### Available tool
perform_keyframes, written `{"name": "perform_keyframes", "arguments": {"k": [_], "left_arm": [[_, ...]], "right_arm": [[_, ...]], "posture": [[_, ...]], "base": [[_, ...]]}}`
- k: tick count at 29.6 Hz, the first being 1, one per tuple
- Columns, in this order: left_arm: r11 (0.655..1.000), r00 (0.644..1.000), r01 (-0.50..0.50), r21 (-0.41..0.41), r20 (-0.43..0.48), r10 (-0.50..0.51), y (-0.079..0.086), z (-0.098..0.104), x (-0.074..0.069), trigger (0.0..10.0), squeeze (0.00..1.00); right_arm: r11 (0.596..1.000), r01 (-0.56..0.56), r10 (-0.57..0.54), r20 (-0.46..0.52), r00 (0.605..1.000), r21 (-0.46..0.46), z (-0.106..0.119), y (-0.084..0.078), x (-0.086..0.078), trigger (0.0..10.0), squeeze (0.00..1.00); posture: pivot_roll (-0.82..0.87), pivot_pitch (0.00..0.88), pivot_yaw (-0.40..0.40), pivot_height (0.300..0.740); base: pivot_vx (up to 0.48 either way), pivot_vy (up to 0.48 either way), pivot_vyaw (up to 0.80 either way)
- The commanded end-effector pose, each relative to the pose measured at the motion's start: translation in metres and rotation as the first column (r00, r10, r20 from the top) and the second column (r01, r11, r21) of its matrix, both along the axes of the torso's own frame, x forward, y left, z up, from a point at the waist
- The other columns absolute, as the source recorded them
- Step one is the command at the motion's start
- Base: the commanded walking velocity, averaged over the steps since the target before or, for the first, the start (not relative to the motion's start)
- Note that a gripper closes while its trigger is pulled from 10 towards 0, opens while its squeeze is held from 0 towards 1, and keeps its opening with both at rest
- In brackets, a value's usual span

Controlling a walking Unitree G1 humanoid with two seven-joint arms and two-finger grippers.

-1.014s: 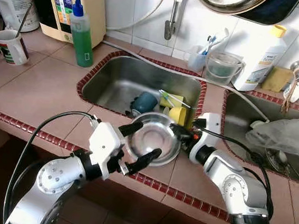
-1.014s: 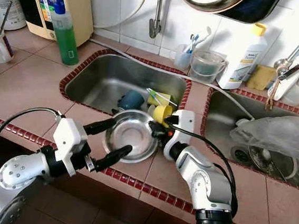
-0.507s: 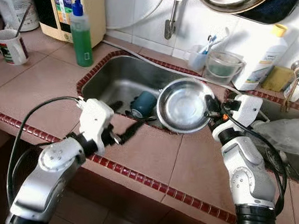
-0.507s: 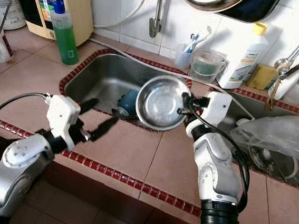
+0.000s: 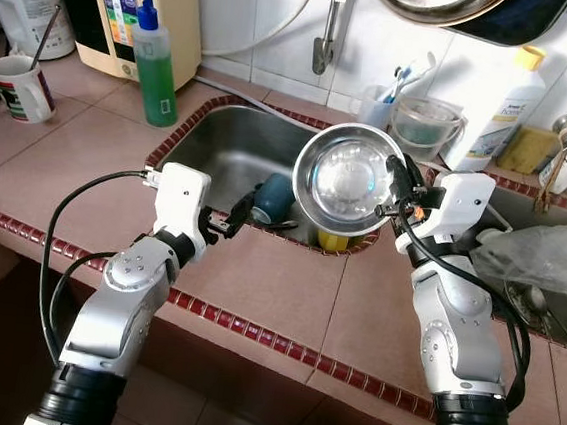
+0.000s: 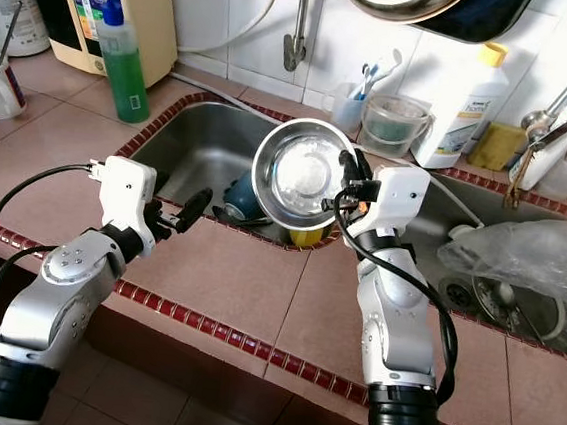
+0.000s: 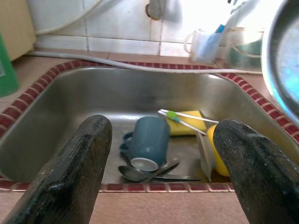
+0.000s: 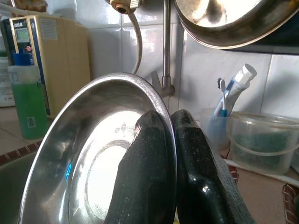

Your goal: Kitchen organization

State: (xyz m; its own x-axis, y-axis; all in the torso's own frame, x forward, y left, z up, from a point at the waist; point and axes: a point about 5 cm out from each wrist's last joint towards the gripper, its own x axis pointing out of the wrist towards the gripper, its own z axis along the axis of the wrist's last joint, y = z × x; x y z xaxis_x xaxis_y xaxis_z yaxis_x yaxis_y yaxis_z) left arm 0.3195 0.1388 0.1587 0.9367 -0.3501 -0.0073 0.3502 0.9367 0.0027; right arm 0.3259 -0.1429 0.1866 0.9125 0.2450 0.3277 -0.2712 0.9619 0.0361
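Note:
A steel bowl (image 5: 347, 174) hangs tilted on edge above the left sink (image 5: 214, 151), its hollow facing me. My right gripper (image 5: 398, 186) is shut on the bowl's right rim; in the right wrist view the rim (image 8: 163, 116) runs between the two fingers. My left gripper (image 5: 238, 213) stands open over the sink's front edge, holding nothing. In the basin lie a blue mug (image 7: 148, 142) on its side, spoons (image 7: 149, 171), a yellow cup (image 7: 216, 154) and a yellow sponge (image 7: 184, 126) with a toothbrush across it.
A green soap bottle (image 5: 155, 65) and a white mug (image 5: 19, 87) stand on the left counter. Behind the sink are a tap (image 5: 324, 36), a toothbrush cup (image 5: 379, 106) and a clear tub (image 5: 422, 127). The right sink holds a plastic bag (image 5: 545, 263). A pan (image 5: 454, 8) hangs overhead.
My right gripper has lifted the bowl from the counter's front edge up over the sink and tipped it upright. My left gripper let go of the bowl and moved forward toward the sink's front edge.

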Motion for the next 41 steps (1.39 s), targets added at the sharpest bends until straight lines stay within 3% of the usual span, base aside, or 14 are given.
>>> {"name": "perform_keyframes", "arguments": {"k": [1, 12, 17, 20, 27, 34, 41], "left_arm": [[1.000, 1.000, -0.012, -0.012, -0.003, 0.012, 0.001, 0.004, 0.004, 10.0, 0.00], [1.000, 1.000, -0.007, -0.018, -0.002, 0.007, 0.000, 0.005, 0.007, 10.0, 0.00], [0.999, 0.999, 0.001, -0.051, 0.048, 0.002, -0.004, 0.011, 0.006, 10.0, 0.00], [1.000, 0.999, 0.012, -0.013, 0.054, -0.011, -0.008, 0.011, 0.005, 10.0, 0.00], [0.992, 0.989, 0.116, 0.041, 0.084, -0.119, -0.022, 0.012, -0.004, 10.0, 0.00], [0.957, 0.954, 0.276, 0.087, 0.097, -0.284, -0.036, 0.012, -0.023, 10.0, 0.00], [0.923, 0.924, 0.362, 0.131, 0.078, -0.374, -0.042, 0.008, -0.038, 10.0, 0.00]], "right_arm": [[1.000, 0.001, -0.001, 0.019, 1.000, -0.008, 0.001, 0.000, -0.002, 10.0, 0.00], [1.000, -0.008, 0.008, 0.029, 1.000, -0.027, -0.002, 0.003, -0.003, 10.0, 0.00], [0.999, -0.011, 0.012, 0.028, 1.000, -0.039, -0.003, 0.003, -0.003, 10.0, 0.00], [0.999, -0.011, 0.011, 0.013, 1.000, -0.048, -0.005, 0.003, -0.002, 10.0, 0.00], [0.998, 0.015, -0.018, -0.046, 0.999, -0.057, -0.013, -0.006, 0.005, 10.0, 0.00], [0.995, 0.062, -0.068, -0.086, 0.994, -0.072, -0.016, -0.023, 0.016, 10.0, 0.00], [0.994, 0.069, -0.078, -0.123, 0.989, -0.081, -0.019, -0.030, 0.026, 10.0, 0.00]], "posture": [[-0.05, 0.031, -0.014, 0.740], [-0.05, 0.022, -0.009, 0.740], [-0.05, 0.027, -0.012, 0.740], [-0.05, 0.030, -0.013, 0.740], [-0.05, 0.040, -0.013, 0.740], [-0.05, 0.071, -0.010, 0.740], [-0.04, 0.089, -0.008, 0.740]], "base": [[0.345, 0.000, 0.00], [0.379, 0.000, 0.00], [0.000, 0.000, 0.00], [0.000, 0.000, 0.00], [0.000, 0.000, 0.00], [0.000, 0.000, 0.00], [0.000, 0.000, 0.00]]}}
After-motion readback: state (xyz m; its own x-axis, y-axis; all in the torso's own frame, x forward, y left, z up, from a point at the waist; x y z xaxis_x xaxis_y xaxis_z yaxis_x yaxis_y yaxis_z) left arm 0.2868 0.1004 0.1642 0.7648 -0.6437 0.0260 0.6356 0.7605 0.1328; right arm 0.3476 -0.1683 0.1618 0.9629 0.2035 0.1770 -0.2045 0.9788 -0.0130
